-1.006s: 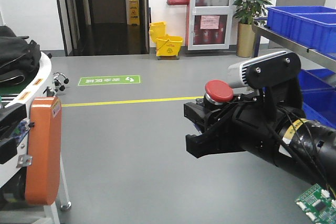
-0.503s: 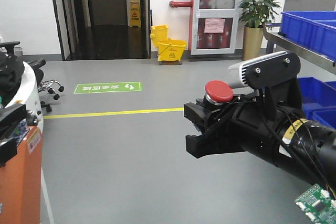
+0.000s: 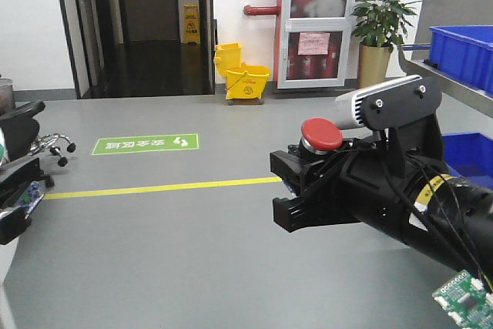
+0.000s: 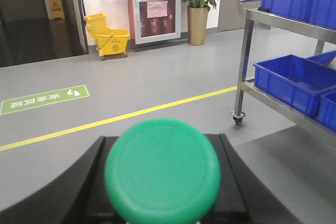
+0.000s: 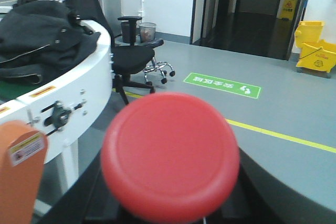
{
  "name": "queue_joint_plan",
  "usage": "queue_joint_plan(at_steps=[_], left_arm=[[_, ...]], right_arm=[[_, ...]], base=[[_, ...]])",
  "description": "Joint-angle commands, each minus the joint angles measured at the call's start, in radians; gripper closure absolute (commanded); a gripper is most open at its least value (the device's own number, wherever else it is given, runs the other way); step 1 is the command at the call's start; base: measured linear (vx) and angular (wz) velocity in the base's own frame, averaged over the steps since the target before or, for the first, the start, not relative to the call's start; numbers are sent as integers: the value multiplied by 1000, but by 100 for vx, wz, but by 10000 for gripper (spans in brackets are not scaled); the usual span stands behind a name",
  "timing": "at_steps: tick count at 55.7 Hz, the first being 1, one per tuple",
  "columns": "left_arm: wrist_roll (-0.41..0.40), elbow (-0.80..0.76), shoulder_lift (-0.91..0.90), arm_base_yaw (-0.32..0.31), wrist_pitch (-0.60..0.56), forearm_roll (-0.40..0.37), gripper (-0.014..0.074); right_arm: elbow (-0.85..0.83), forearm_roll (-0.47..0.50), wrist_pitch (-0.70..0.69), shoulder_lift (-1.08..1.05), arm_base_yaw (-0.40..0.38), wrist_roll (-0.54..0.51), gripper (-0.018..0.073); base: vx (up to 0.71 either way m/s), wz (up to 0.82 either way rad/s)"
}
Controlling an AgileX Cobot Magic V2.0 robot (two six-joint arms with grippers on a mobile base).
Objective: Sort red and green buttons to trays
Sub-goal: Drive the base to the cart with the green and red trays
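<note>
The green button (image 4: 163,169) fills the left wrist view, its cap facing the camera. My left gripper (image 4: 163,140) is shut on its base, with a black finger on either side. The red button (image 5: 170,156) sits the same way in the right wrist view, where my right gripper (image 5: 173,203) is shut on it. In the front view the right gripper (image 3: 281,188) is held out over the floor with the red button (image 3: 321,133) on top. The trays are out of view.
A metal shelf rack (image 4: 247,51) with blue crates (image 4: 294,80) stands to the right. A white curved table (image 5: 79,93) with a black jacket and an office chair (image 5: 134,56) lie to the left. Ahead are a yellow mop bucket (image 3: 246,75) and a potted plant (image 3: 381,28).
The orange-sided table at the left has slid out of the front view and the blue crates have drifted right. The right gripper with the red button keeps its place in the frame.
</note>
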Motion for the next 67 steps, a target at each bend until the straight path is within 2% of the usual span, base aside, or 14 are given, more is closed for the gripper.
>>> queue_joint_plan(at_steps=[1, 40, 67], left_arm=[[-3, -38, -13, -6, -92, -7, 599], [-3, -38, -13, -6, -92, -7, 599], [-3, -38, -13, -6, -92, -7, 599]], right_arm=[[-41, 0, -93, -29, -3, -3, 568], [-41, 0, -93, -29, -3, -3, 568], [-41, 0, -93, -29, -3, -3, 568]], base=[[48, -6], [45, -14], [37, -46]])
